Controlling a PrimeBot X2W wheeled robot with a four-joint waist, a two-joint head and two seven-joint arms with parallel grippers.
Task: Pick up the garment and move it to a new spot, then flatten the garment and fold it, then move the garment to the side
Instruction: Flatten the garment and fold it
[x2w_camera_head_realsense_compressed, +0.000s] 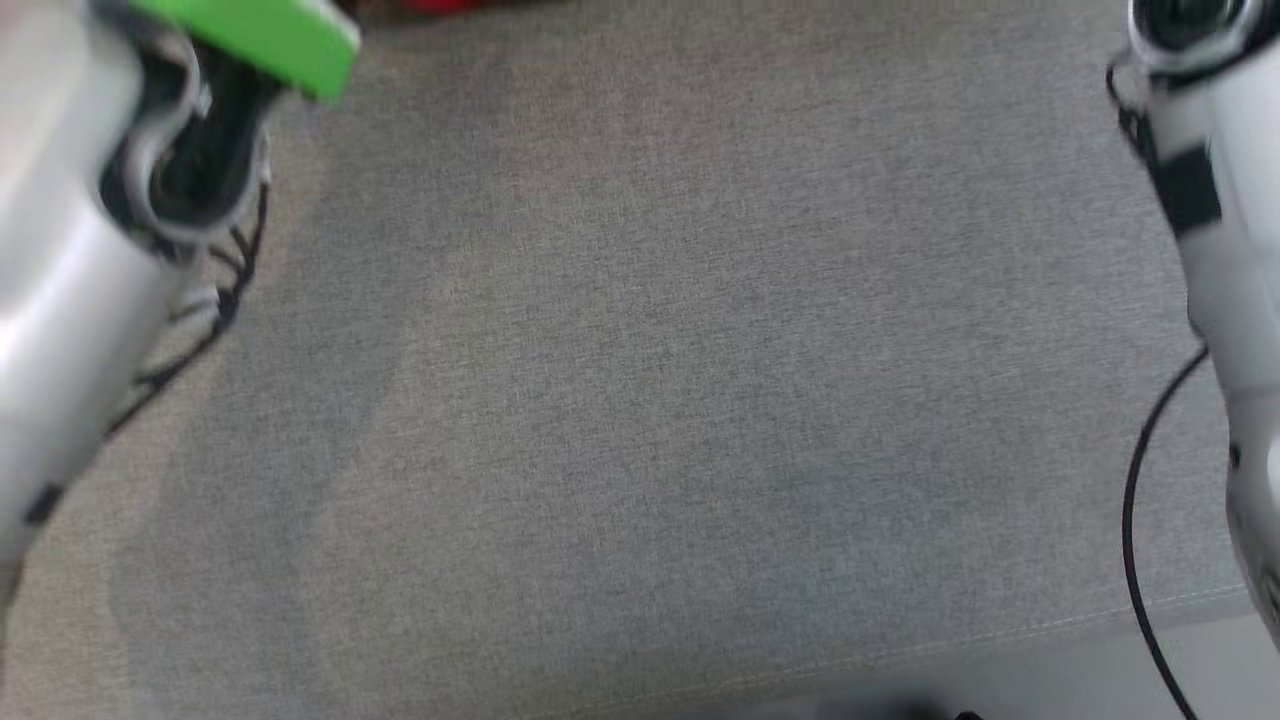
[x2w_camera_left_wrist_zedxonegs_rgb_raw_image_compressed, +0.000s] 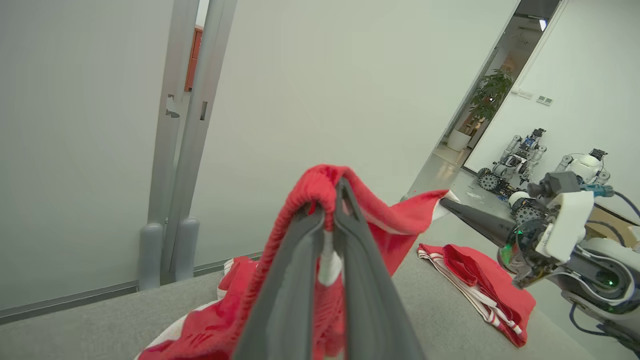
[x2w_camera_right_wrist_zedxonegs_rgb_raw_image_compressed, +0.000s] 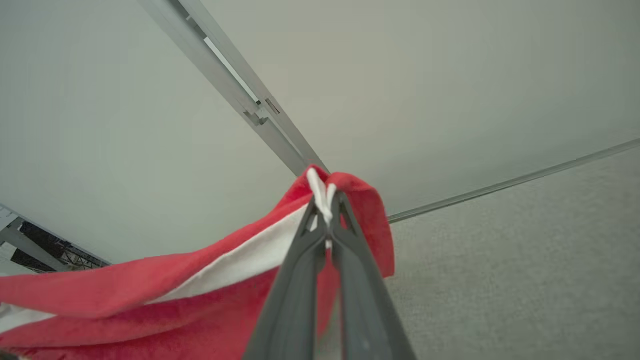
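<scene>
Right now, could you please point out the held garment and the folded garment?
held garment (x2w_camera_left_wrist_zedxonegs_rgb_raw_image_compressed: 320, 182), left wrist view, bunched red edge over the tool's tips
folded garment (x2w_camera_left_wrist_zedxonegs_rgb_raw_image_compressed: 477, 270), left wrist view, red top layer

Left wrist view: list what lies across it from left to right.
Grey door frame → left gripper pinching the red garment → right gripper on the garment's corner → parked robots by the far wall.

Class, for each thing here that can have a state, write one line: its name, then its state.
red garment, lifted and held at two spots, lower part reaching the grey surface.
left gripper, shut on the red garment.
right gripper, shut on the red garment.
second garment, lying bunched on the grey surface, not held.
</scene>
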